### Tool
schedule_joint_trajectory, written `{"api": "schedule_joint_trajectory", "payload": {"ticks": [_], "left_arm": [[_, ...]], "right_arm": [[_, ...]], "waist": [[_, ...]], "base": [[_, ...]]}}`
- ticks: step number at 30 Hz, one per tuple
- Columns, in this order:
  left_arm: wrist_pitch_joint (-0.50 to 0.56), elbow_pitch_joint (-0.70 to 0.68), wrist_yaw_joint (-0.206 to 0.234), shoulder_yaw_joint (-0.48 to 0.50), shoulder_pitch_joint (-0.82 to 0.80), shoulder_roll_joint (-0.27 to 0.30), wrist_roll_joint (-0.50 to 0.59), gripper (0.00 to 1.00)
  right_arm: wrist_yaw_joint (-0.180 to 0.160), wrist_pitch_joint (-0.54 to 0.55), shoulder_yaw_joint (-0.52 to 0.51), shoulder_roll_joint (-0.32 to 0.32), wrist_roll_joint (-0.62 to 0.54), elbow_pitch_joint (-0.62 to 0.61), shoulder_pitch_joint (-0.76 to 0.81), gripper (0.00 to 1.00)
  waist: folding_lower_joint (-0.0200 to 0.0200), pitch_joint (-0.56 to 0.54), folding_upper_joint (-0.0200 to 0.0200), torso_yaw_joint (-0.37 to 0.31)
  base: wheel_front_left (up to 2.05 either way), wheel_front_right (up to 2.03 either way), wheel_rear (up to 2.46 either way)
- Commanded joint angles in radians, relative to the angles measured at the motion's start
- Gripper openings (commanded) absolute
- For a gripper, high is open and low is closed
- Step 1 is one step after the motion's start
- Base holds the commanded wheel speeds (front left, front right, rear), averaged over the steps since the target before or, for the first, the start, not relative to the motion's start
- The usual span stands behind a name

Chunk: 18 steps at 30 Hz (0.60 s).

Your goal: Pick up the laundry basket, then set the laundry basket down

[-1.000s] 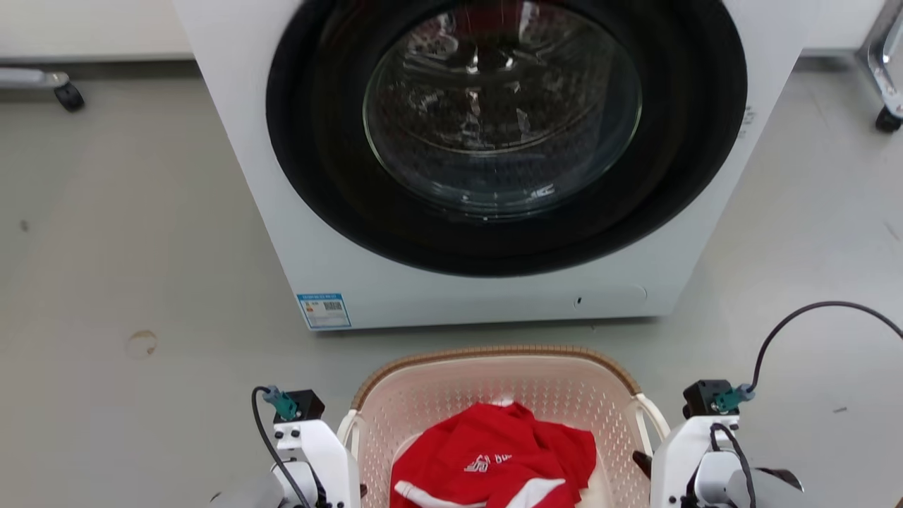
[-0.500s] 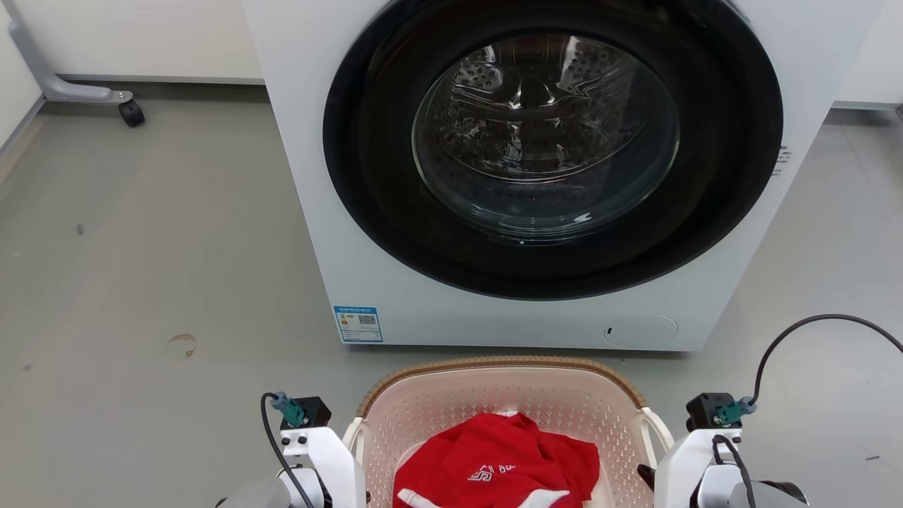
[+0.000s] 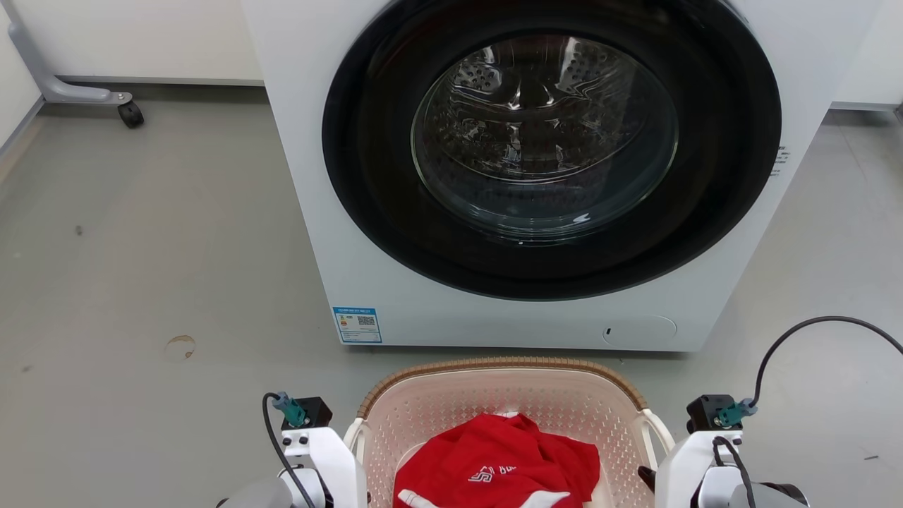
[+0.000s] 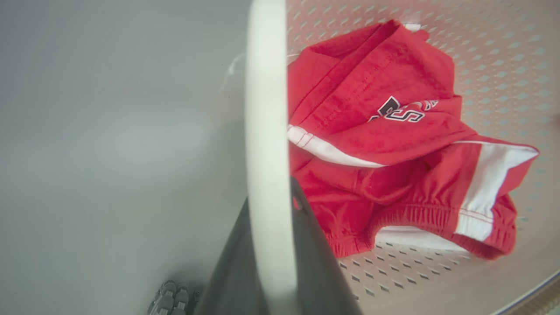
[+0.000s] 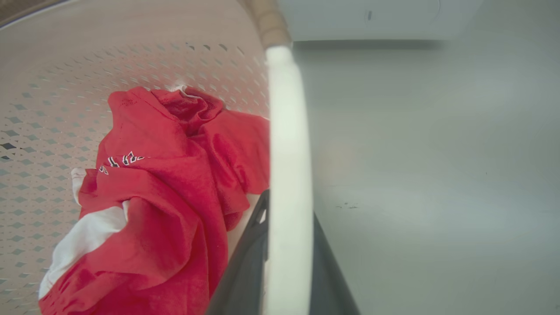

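Laundry basket (image 3: 494, 395), pale pink perforated plastic: clenches left gripper (image 4: 269, 199) and right gripper (image 5: 288, 205) on white side handles (image 4: 267, 109) for a level lift

**Edges and Handles Hide Much**

In the head view, the bottom edge cuts off the near half of the laundry basket (image 3: 497, 367) and of the red garment (image 3: 494, 458). The washer (image 3: 296, 212) loses its top at the upper edge, and its blue label (image 3: 357, 324) is too small to read. In the wrist views, blurred white handles cover the inner finger faces of the left gripper (image 4: 271, 197) and the right gripper (image 5: 288, 205).
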Motion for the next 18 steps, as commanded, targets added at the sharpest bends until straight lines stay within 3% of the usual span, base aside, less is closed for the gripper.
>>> {"api": "schedule_joint_trajectory", "payload": {"ticks": [1, 18], "left_arm": [[-0.006, 0.053, 0.034, 0.022, -0.030, 0.137, 0.009, 0.00], [0.003, 0.053, 0.041, 0.021, -0.032, 0.139, 0.007, 0.00]], "right_arm": [[-0.014, -0.020, 0.000, -0.120, 0.006, 0.057, -0.008, 0.00], [-0.014, -0.021, 0.018, -0.120, 0.024, 0.057, -0.014, 0.00]], "waist": [[0.0001, 0.000, -0.0001, 0.000], [0.0001, 0.003, -0.0001, 0.004]], "base": [[0.00, 0.00, 0.00], [0.00, 0.00, 0.00]]}}
